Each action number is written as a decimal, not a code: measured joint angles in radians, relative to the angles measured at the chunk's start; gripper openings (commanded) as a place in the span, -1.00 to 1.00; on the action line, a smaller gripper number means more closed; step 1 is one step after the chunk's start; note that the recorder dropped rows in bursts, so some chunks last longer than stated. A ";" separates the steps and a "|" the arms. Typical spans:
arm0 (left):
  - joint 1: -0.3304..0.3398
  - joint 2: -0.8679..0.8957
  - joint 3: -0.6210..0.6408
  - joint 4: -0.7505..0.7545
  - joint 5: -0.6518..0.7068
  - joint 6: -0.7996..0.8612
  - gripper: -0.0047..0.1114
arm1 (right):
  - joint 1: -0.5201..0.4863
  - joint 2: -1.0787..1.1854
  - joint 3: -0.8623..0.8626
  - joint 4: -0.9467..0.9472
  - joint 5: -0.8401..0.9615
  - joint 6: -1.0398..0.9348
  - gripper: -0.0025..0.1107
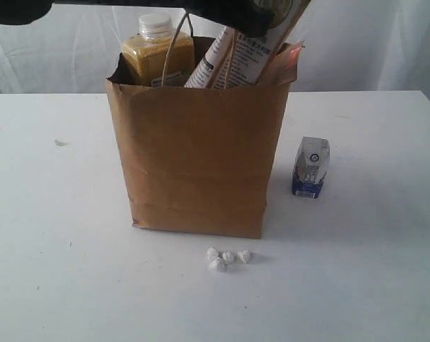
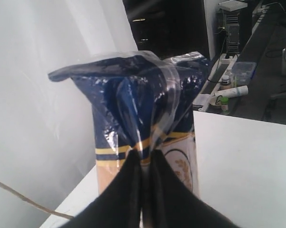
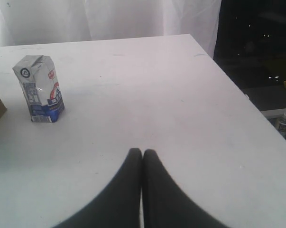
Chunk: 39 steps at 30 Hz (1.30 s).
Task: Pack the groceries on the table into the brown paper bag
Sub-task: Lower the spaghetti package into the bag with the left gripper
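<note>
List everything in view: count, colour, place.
brown paper bag: 1, kraft brown, upright mid-table
grain bottle: 1, yellow with white cap, inside bag, left side
noodle packet: 1, white with blue top, leaning inside bag, right side
carton: 1, blue-white, on table right of bag
lumps: 4, white, on table before bag
table: 1, white, under everything
left gripper: 1, black, opening on noodle packet's top
right gripper: 1, black, shut, empty, above bare table

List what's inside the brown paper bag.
Yellow-grain bottle and long noodle packet stick out above the brown paper bag rim; anything lower is hidden by its walls.
</note>
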 measured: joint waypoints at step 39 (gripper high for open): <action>0.138 0.057 0.000 0.120 0.201 -0.119 -0.92 | 0.000 0.000 0.000 0.000 0.000 0.004 -0.96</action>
